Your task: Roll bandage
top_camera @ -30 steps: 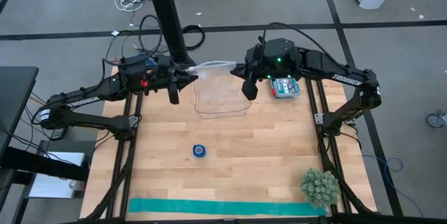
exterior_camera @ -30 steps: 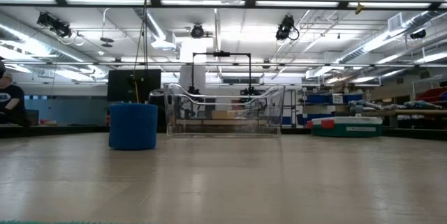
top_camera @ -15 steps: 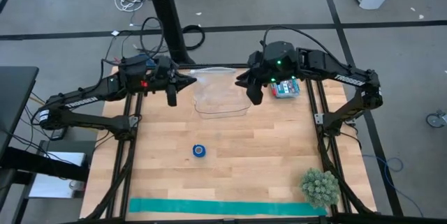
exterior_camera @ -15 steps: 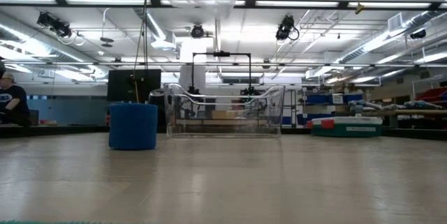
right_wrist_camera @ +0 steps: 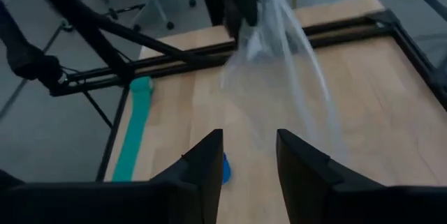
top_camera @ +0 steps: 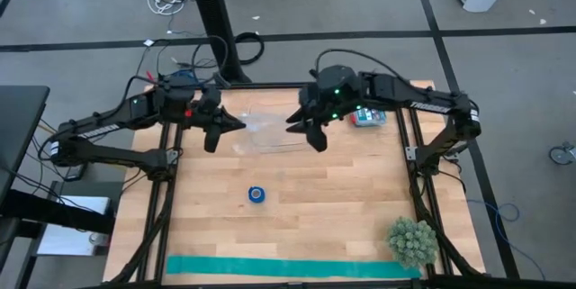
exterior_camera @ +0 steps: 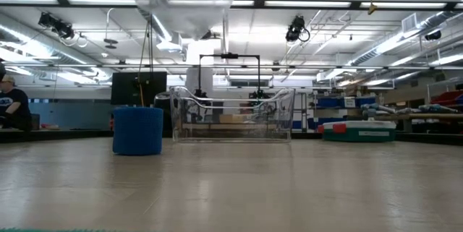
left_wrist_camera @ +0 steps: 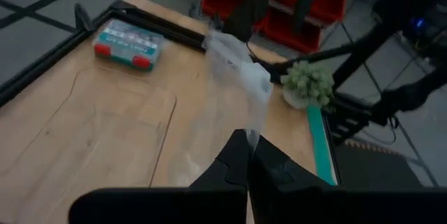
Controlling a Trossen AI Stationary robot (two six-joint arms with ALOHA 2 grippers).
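Light wood-plank table (top_camera: 342, 208) on a black frame, grey floor around it. No readable writing except the white brand name on the arms. Bandage (top_camera: 257, 194) is a small royal-blue roll, centre of the high view, well apart from both arms. Left gripper (top_camera: 216, 132), upper left of centre, fingers pressed together on a thin clear plastic bag (left_wrist_camera: 241, 77). Right gripper (top_camera: 306, 134), upper centre, fingers spread, holding nothing. Teal strip (top_camera: 292, 267) lies flat along the bottom edge; spiky green plant (top_camera: 412, 241) lower right.
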